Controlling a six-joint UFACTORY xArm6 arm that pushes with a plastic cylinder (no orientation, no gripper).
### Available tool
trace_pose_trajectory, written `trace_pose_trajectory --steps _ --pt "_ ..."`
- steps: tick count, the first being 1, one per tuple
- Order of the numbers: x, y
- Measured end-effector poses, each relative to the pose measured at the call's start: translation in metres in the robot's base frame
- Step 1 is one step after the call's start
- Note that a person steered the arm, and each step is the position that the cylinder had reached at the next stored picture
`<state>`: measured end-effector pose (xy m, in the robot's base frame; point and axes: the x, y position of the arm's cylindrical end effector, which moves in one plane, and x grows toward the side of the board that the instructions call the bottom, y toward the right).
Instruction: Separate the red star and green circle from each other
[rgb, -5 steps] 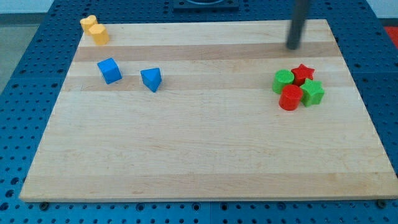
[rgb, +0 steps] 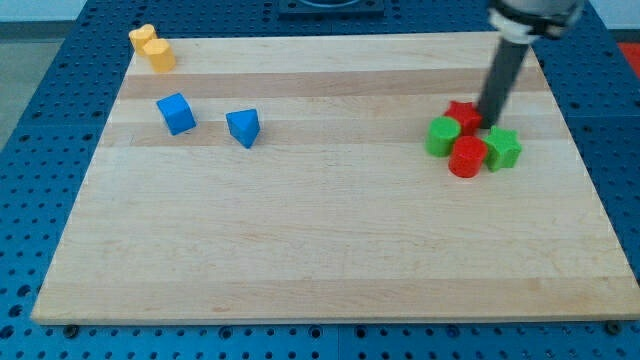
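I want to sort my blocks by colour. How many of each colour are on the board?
Yellow: 2, the yellow blocks
Blue: 2, the blue cube and the blue triangle
Green: 2, the green circle and the green star
Red: 2, the red star and the red cylinder
Total: 8

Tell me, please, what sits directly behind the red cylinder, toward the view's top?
The red star sits there, with my tip at its right edge. The rod covers the star's right side, so contact with the green star cannot be judged.
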<state>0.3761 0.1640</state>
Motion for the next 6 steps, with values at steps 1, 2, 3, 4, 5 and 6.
trace_pose_trajectory --steps 1,2,3,4,5,6 --pt "0.003 -0.016" --pt "0.015 0.005" --pt "0.047 -0.03" --pt "0.031 -0.084" --pt "-0.014 -0.108" --pt "0.009 -0.109"
